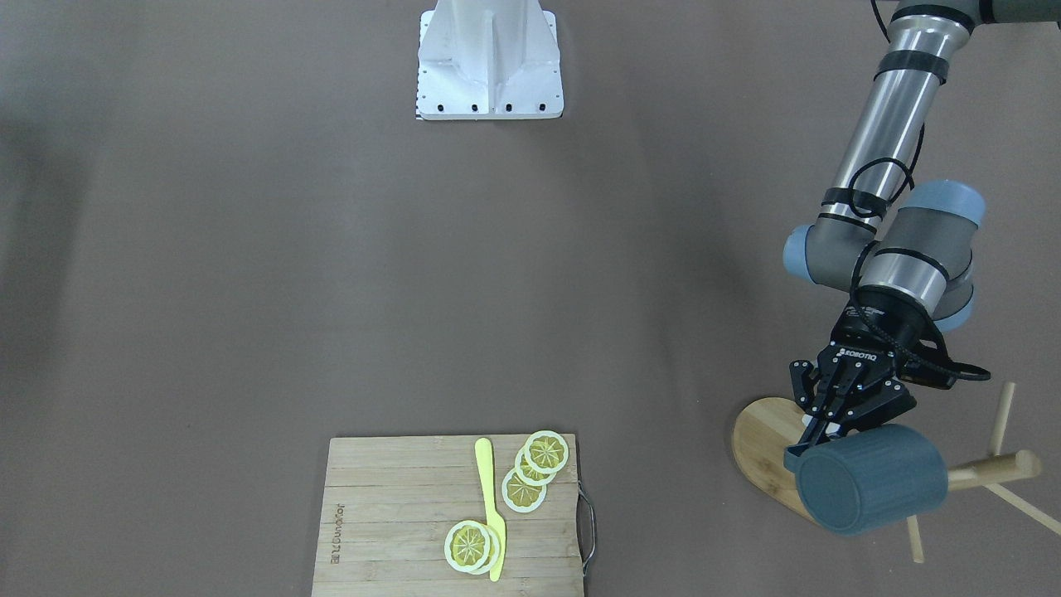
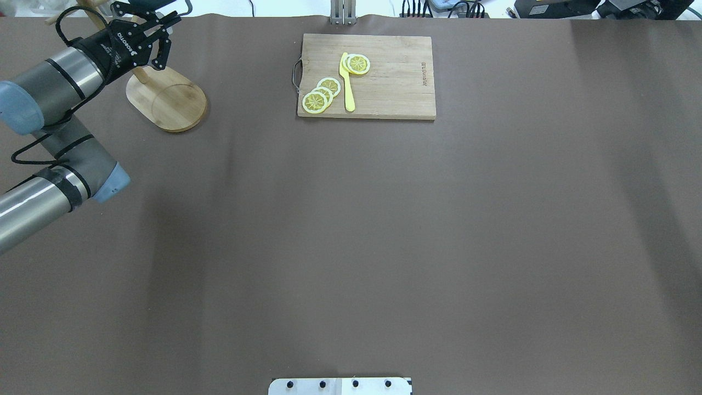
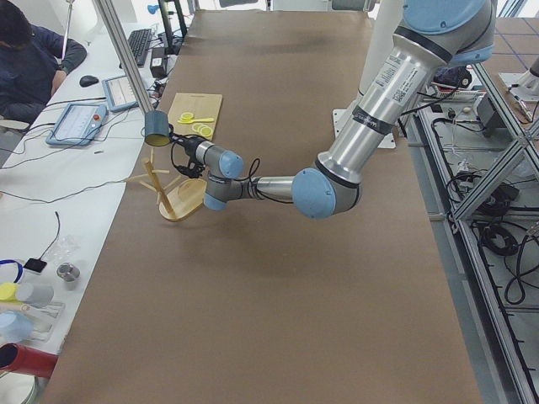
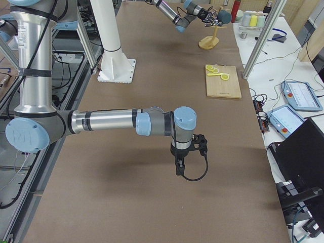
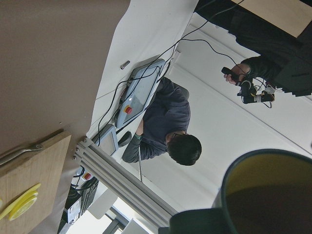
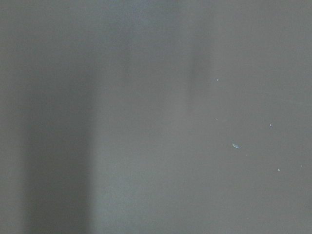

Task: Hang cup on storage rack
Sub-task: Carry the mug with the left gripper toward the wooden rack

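A matte brown mat (image 2: 351,247) covers the whole long table. The light bamboo mug tree (image 1: 758,439), with an oval base and thin pegs angling off a round post, stands near the operators' edge at the robot's left end. Above it the left gripper (image 1: 821,427) is pressed together on the dark blue-grey mug (image 1: 870,478) at its handle side. The mug hangs in the air on its side over the tree's base, close by the post. Whether it touches a peg cannot be told.

Along the same edge, well apart from the mug tree toward the robot's right, lies a rectangular slatted bamboo cutting board (image 2: 384,77). Its metal handle faces the tree, and it bears yellow lemon slices (image 2: 321,96) and a yellow plastic knife (image 2: 347,82). A wide stretch of mat separates the mug tree from the white metal mount plate (image 1: 489,66) across the table. The right gripper (image 4: 180,164) points down at the mat far from the tree, toward the table's other end. Whether its fingers are spread cannot be told.

Just past the edge behind the tree runs a white desk (image 3: 84,172) with cables, control tablets (image 3: 76,124) and a seated person in dark clothes (image 3: 29,63). An aluminium frame post (image 3: 126,55) rises close by the cutting board.
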`<state>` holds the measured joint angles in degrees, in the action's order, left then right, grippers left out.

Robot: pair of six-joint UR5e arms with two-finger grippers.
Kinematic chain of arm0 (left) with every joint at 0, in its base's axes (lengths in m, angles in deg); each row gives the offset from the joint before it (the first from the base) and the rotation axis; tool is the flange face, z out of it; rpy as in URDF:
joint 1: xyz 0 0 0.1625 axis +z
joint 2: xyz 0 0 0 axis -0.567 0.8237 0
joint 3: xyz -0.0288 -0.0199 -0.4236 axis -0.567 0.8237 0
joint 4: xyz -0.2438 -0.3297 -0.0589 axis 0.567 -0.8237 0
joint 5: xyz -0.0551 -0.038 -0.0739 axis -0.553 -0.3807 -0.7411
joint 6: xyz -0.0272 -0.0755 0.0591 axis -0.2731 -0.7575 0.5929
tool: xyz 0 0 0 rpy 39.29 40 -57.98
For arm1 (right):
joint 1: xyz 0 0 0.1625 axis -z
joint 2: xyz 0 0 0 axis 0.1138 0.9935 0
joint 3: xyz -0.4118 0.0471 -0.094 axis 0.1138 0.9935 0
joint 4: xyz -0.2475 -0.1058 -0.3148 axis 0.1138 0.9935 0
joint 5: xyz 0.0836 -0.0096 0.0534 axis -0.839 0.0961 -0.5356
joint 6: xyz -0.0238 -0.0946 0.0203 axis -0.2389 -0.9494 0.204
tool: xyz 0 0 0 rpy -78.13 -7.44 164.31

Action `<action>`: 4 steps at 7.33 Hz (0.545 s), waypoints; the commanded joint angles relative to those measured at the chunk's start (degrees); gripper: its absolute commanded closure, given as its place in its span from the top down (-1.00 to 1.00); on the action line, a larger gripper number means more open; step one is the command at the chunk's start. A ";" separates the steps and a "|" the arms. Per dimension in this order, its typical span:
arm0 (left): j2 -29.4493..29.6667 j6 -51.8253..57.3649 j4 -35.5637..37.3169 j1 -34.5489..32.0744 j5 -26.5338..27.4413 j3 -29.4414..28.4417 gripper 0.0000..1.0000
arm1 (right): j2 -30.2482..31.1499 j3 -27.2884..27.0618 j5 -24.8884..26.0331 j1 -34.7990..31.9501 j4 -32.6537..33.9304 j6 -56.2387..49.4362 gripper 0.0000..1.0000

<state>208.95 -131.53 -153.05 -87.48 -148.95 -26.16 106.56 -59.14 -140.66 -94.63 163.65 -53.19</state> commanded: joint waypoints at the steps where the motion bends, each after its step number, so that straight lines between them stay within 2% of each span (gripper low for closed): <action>1: -0.19 -0.08 -2.76 -0.06 0.00 -2.66 -1.00 | 0.00 0.00 0.03 0.03 0.00 0.00 1.00; 4: -0.46 -0.78 -4.88 -0.15 0.00 -5.39 -1.00 | 0.00 -0.18 -0.06 -0.06 0.00 0.00 1.00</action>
<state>208.59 -131.84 -157.59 -87.60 -148.94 -30.83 106.56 -59.27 -140.65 -94.62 163.65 -53.18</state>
